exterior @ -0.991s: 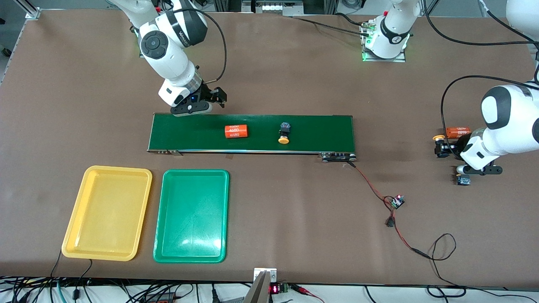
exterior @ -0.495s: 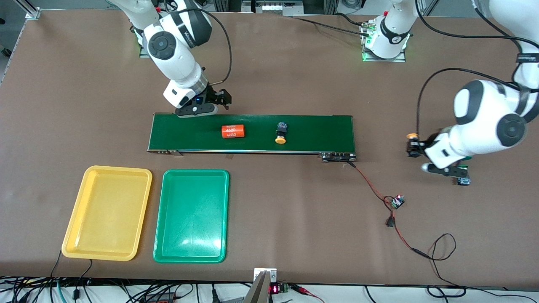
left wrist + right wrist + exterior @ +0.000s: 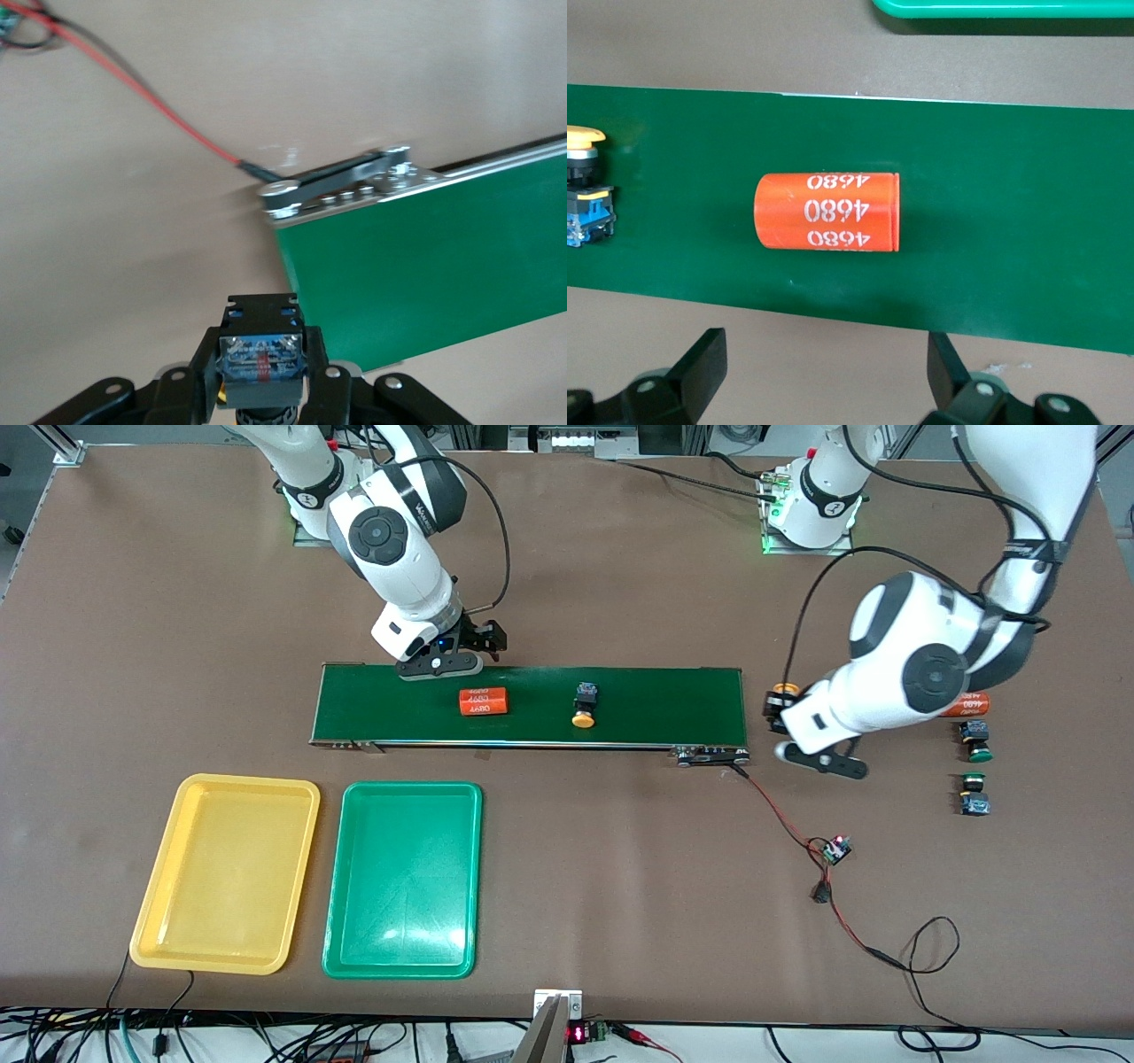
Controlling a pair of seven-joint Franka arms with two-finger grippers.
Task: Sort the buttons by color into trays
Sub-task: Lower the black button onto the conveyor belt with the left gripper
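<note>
The yellow tray (image 3: 224, 873) and the green tray (image 3: 403, 880) lie side by side nearest to the front camera. Farther, two green buttons (image 3: 974, 795) sit toward the left arm's end. On the conveyor belt (image 3: 664, 700) rest a yellow button (image 3: 584, 706) and an orange cylinder (image 3: 482, 702). The left gripper (image 3: 263, 403), pinching another yellow button (image 3: 780, 695), hangs just off the belt's end. The right gripper (image 3: 824, 367), fingers spread wide, hovers over the belt's farther edge, above the cylinder

The left arm hid a small part of the orange cylinder (image 3: 973, 705) beside it; the held button's (image 3: 262, 361) cap was cut off at the left wrist view's edge.
</note>
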